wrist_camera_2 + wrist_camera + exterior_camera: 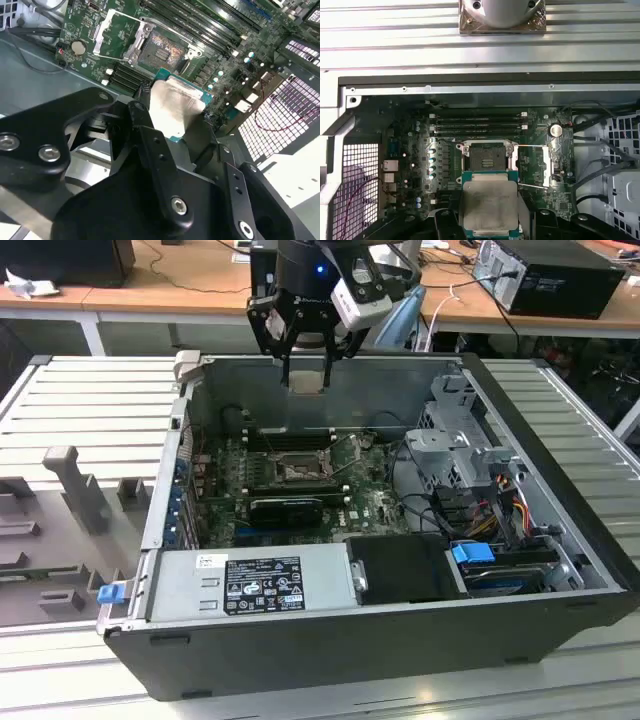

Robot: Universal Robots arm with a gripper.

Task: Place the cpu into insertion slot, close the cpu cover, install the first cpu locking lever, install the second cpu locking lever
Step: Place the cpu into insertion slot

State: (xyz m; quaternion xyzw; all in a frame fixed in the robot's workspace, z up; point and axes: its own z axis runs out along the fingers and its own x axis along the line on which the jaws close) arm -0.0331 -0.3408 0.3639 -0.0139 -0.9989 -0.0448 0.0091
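Currently: hand (305, 378) closed on the cpu (306, 383), fingers (150, 145) pinching it at opposite edges, silver-grey top showing in both wrist views. In the exterior view, hand and cpu hang above the open computer case (400, 640), near its far wall and well clear of the motherboard (370, 505). Insertion slot (487, 157) lies uncovered on the board, dark contact field exposed. The cpu cover (101, 26) is swung open beside the slot, hinged at one edge. In the first wrist view the slot sits just beyond the cpu's far edge. The case rests on the slatted counter (90, 410).
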